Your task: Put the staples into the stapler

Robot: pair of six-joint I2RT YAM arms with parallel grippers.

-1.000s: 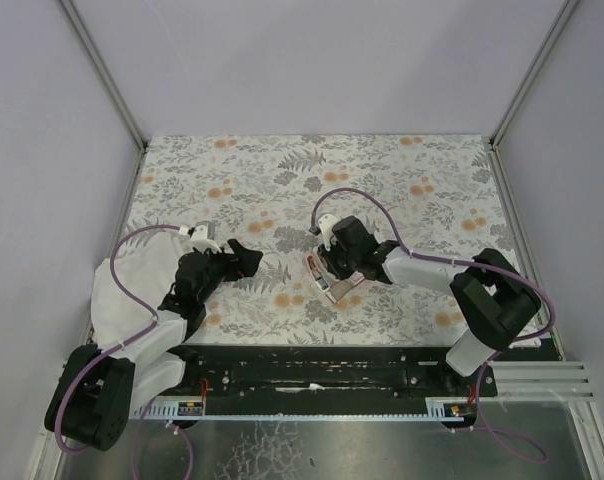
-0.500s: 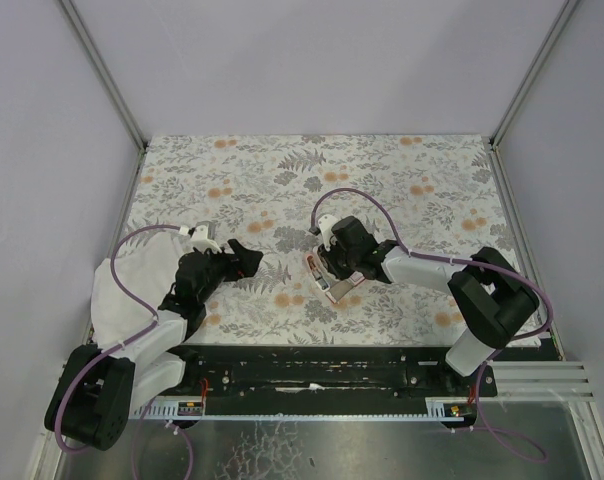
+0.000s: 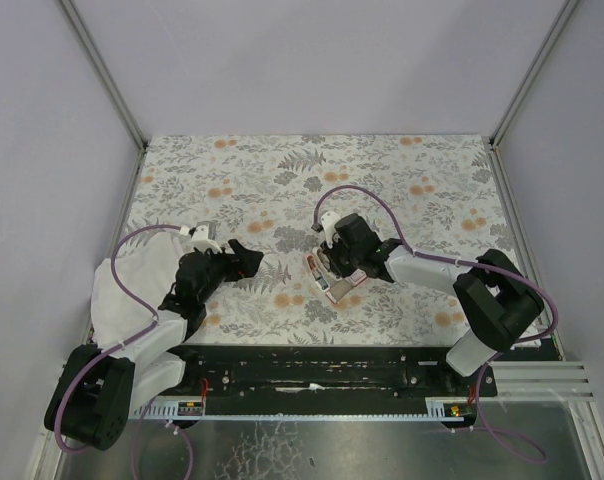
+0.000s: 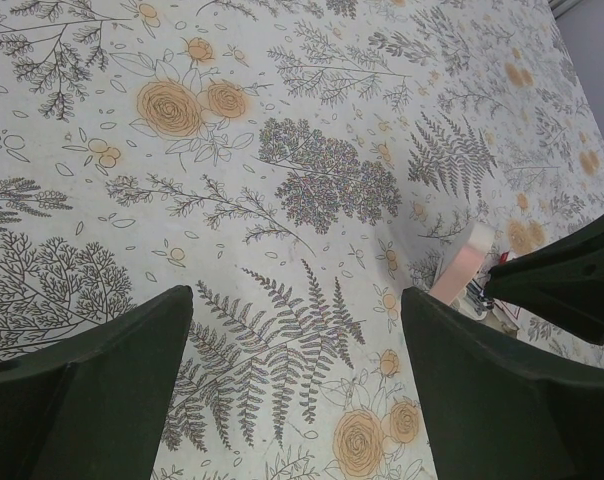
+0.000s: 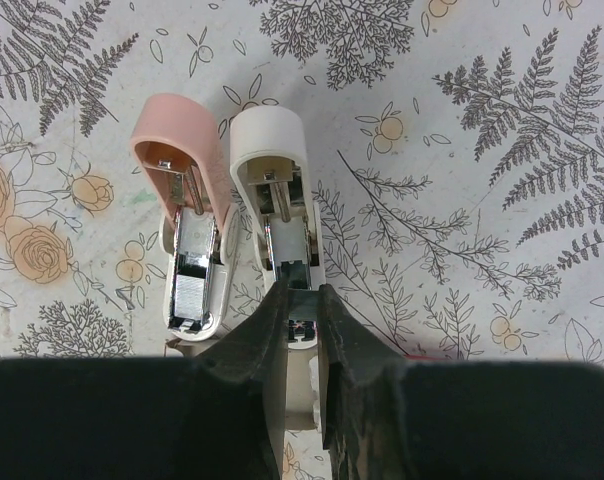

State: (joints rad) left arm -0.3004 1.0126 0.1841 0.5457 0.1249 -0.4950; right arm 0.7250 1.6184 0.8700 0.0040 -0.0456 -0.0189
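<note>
1. Left gripper (image 4: 297,300): fingers wide apart above the floral table (image 4: 282,120).
2. Right gripper (image 5: 302,296): fingers almost together over the open white stapler (image 5: 270,165), mid-table; cannot tell whether anything is pinched.
3. Salmon-pink open stapler lies just beside the white one.
4. Red staples box (image 5: 414,354): only a sliver shows by the right gripper.

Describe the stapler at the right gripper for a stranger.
Near the middle of the floral table, two rounded staplers lie side by side at the right gripper. It is the white stapler, in line with the gripper, not the salmon-pink one beside it.
</note>
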